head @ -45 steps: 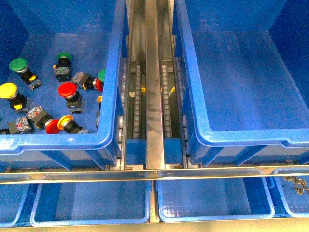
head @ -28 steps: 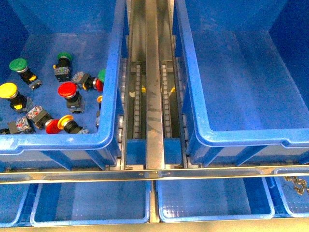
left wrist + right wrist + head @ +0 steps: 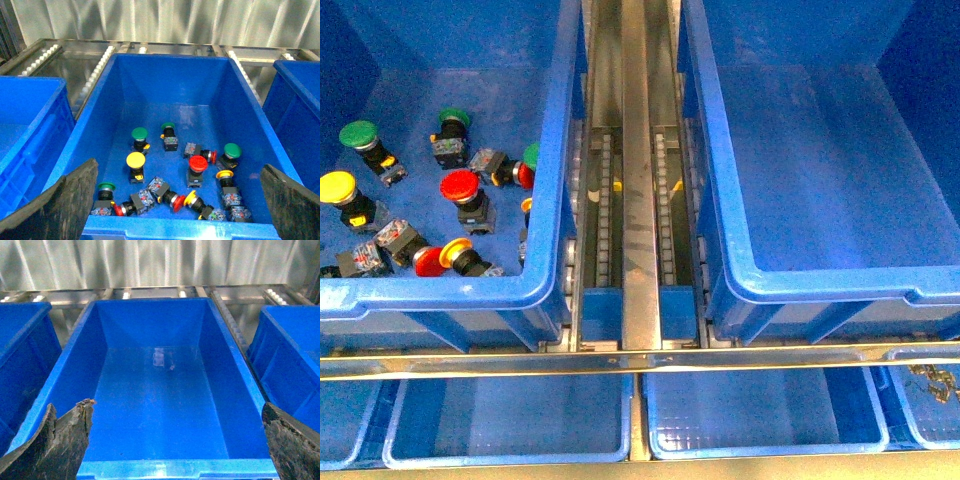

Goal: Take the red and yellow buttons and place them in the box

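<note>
While left claw and right claw gape wide, empty, a yellow button lies sideways, cap toward ten o'clock; box at three o'clock.

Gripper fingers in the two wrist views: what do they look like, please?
The left gripper has two broad, wedge-shaped fingers, matte black with a fine grainy texture. The right gripper has the same dark fingers, but rougher and worn, with a brownish chipped tip on one. No cables or markings show.
</note>
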